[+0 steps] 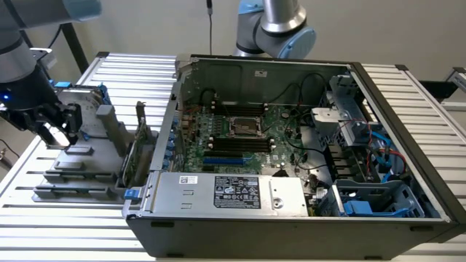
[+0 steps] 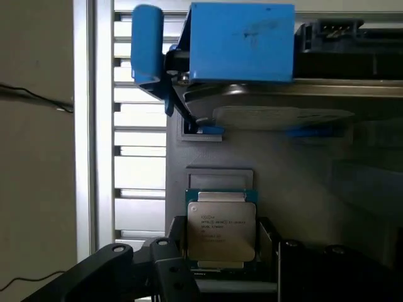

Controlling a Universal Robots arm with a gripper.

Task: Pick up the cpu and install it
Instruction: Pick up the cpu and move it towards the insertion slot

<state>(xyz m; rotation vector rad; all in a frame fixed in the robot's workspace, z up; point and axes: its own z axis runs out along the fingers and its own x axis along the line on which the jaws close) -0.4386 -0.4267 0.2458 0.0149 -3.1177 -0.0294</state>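
The cpu (image 2: 220, 229), a flat square chip with a silvery top and a thin green rim, sits between the dark fingers (image 2: 171, 267) of my gripper (image 2: 221, 251). The jaws press on its two opposite edges. In the exterior view the gripper (image 1: 56, 136) hangs at the far left, just above the grey parts fixture (image 1: 80, 164), with the bright cpu (image 1: 54, 134) between its fingers. An empty rectangular recess (image 2: 220, 177) in the fixture lies just beyond the chip. The dark motherboard socket (image 1: 245, 126) lies inside the open computer case (image 1: 291, 229), well off to the exterior view's right.
A silver hard drive with blue brackets (image 2: 242, 44) stands on the fixture beyond the cpu. Upright cards (image 1: 138, 147) stand between the fixture and the case wall. A power supply (image 1: 233, 191) and cables fill the case front. A second arm (image 1: 280, 27) rises behind the case.
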